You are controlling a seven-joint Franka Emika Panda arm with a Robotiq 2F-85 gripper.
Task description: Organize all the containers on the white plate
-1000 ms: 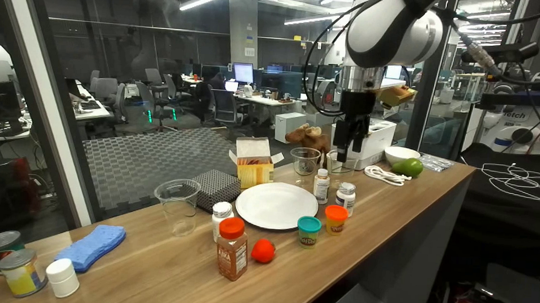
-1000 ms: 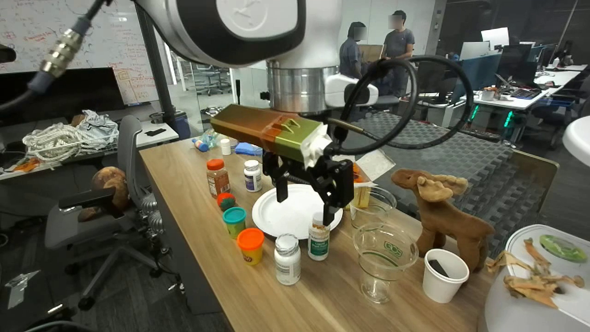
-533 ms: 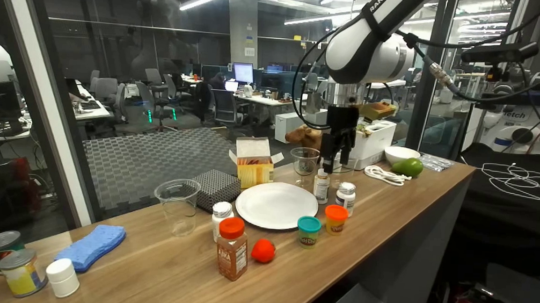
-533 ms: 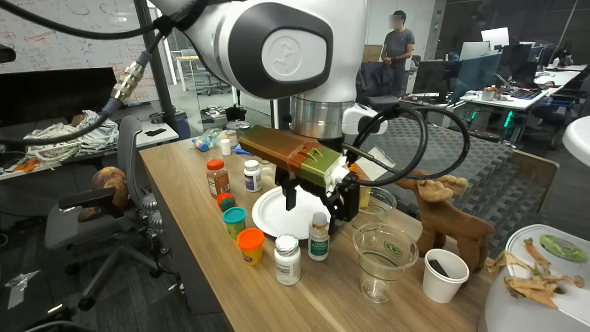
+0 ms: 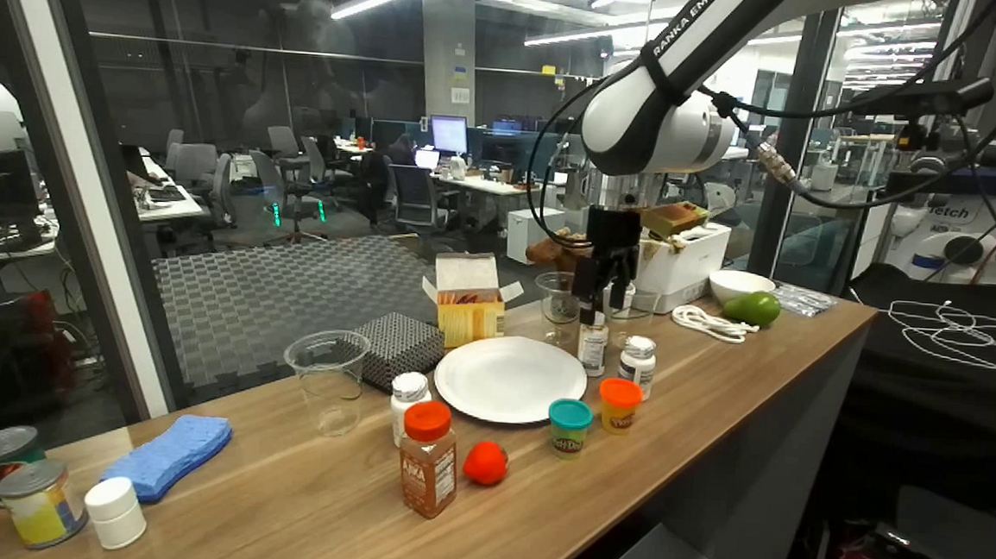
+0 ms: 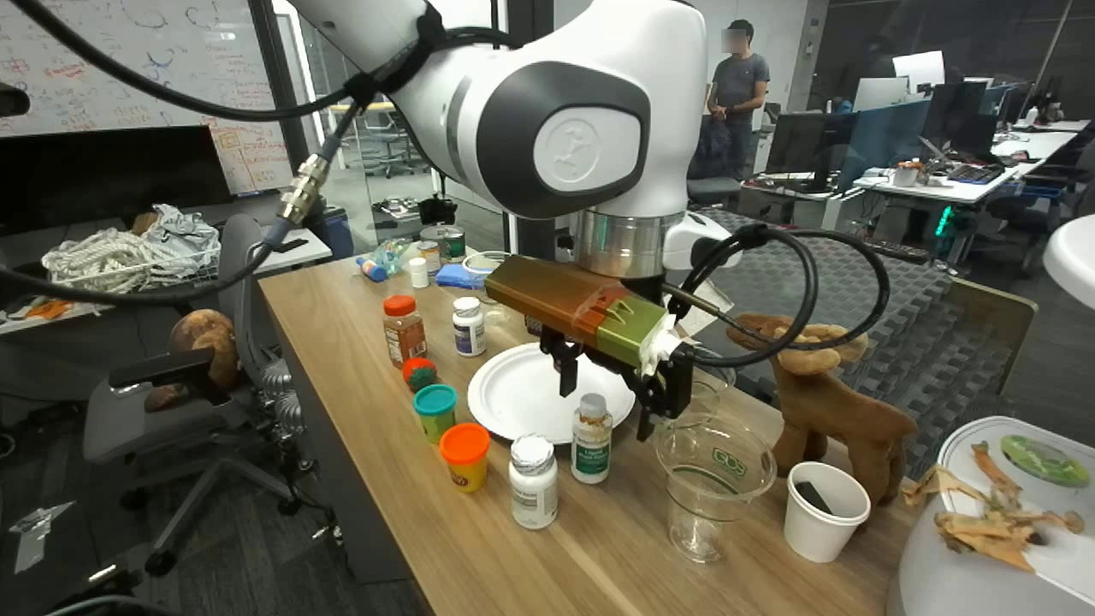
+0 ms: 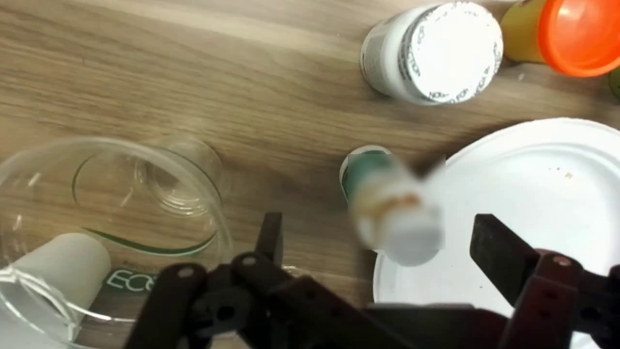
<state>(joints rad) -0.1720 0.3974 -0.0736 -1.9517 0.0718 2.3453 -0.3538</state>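
- Wood-grain counter (image 6: 479, 565): runs through the frame's centre to its bottom edge in an exterior view.
- White plate (image 6: 513, 398): centre of frame, lying flat.
- Green-labelled bottle (image 6: 592, 453): upright, just beside the plate, below centre.
- Gripper (image 6: 607, 413): jaws spread, the bottle seen between them in the wrist view.
- Teal-lidded pot (image 6: 435, 417), spice bottle (image 6: 405, 335): left of the plate.
- Clear cup (image 6: 714, 488), plush moose (image 6: 830, 419): lower right.

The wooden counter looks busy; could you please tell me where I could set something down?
Bare wood lies between the blue sponge, clear cup and spice bottle. The white plate holds only small specks. It is crowded beside the plate: teal-lidded pot, orange-lidded pot, white bottle and green-labelled bottle stand close, with the open gripper near the last.
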